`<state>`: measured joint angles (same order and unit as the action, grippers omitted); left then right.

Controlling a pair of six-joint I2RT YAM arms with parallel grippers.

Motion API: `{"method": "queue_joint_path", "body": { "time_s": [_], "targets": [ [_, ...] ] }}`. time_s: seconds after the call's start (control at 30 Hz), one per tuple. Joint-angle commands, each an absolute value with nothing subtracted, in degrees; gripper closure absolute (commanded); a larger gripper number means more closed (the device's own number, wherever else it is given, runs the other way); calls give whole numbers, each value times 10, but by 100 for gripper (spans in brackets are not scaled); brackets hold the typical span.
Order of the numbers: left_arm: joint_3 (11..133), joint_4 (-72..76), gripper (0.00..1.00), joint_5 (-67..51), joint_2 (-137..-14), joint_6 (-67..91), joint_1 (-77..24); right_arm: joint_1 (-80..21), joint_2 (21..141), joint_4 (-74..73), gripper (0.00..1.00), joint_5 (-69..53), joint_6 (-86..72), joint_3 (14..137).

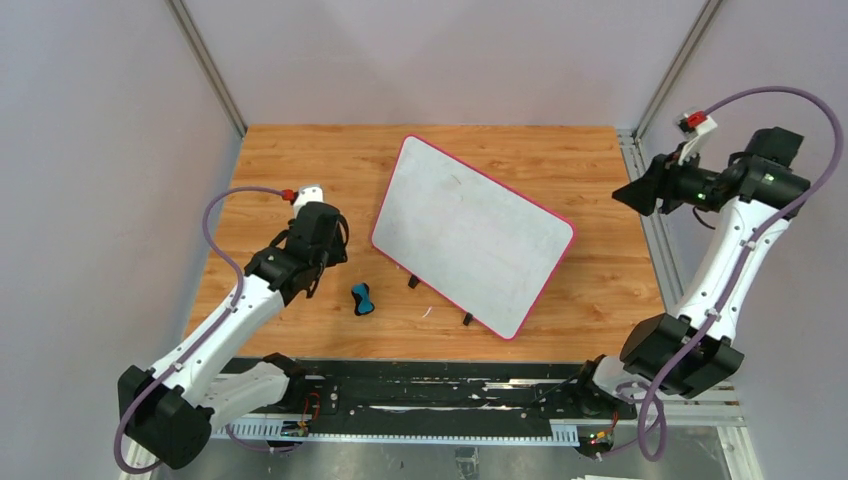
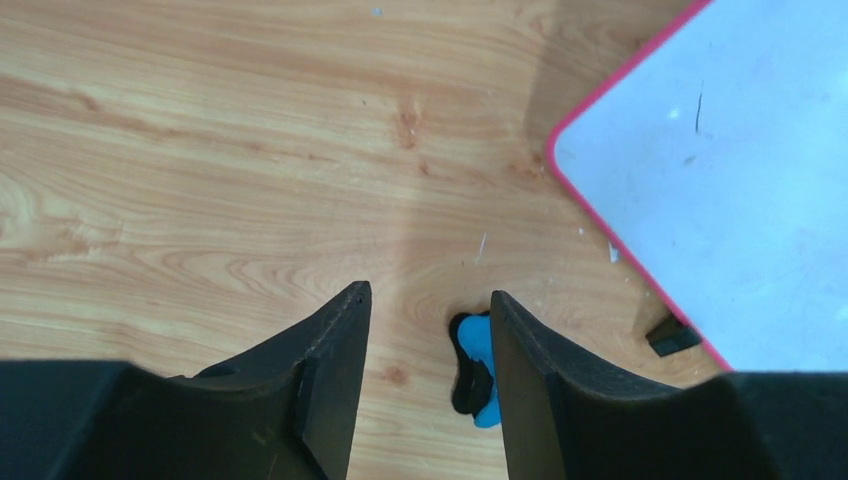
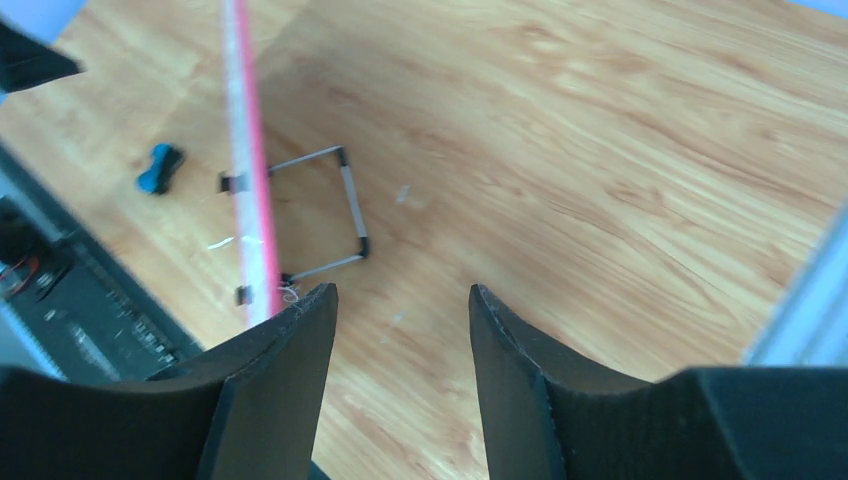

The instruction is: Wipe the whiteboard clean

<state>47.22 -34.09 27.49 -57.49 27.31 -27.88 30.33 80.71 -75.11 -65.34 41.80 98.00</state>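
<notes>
Both pairs of jaws stand apart, nothing between them.

Top view: one whiteboard (image 1: 470, 235) is propped at the middle of the table (image 1: 300, 160), its long axis running far-left to near-right. Two black feet (image 1: 413, 281) show at its near edge. One eraser (image 1: 363, 299) lies flat just off the board's near-left side. The left gripper (image 1: 325, 255) hangs just beside it and is the nearer arm. The right gripper (image 1: 625, 196) is raised, well apart to the right.

Left wrist: the left gripper (image 2: 428, 290) points down, with the eraser (image 2: 478, 365) below and slightly right of the gap. The whiteboard (image 2: 740, 180) carries faint strokes, possibly ink, too thin to read.

Right wrist: the right gripper (image 3: 400, 290) looks at the whiteboard (image 3: 250, 170) edge-on, one wire stand (image 3: 345, 210) behind it, and the eraser (image 3: 158, 168) beyond.
</notes>
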Motion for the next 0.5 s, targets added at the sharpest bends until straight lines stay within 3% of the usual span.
{"method": "queue_joint_path", "body": {
  "time_s": [0.0, 0.13, 0.23, 0.4, 0.47],
  "targets": [
    [521, -327, 47, 301, -579, 255, -251, 363, 814, -583, 47, -579, 253, 974],
    [541, -309, 37, 338, -596, 258, -241, 360, 788, -382, 47, -475, 152, 860],
    [543, -285, 18, 358, -609, 265, -239, 339, 761, -250, 47, -375, 118, 737],
    [551, -278, 5, 371, -629, 268, -238, 276, 722, -62, 48, -243, 106, 549],
    [554, -280, 4, 380, -632, 268, -236, 257, 718, -20, 43, -227, 92, 504]
  ]
}}
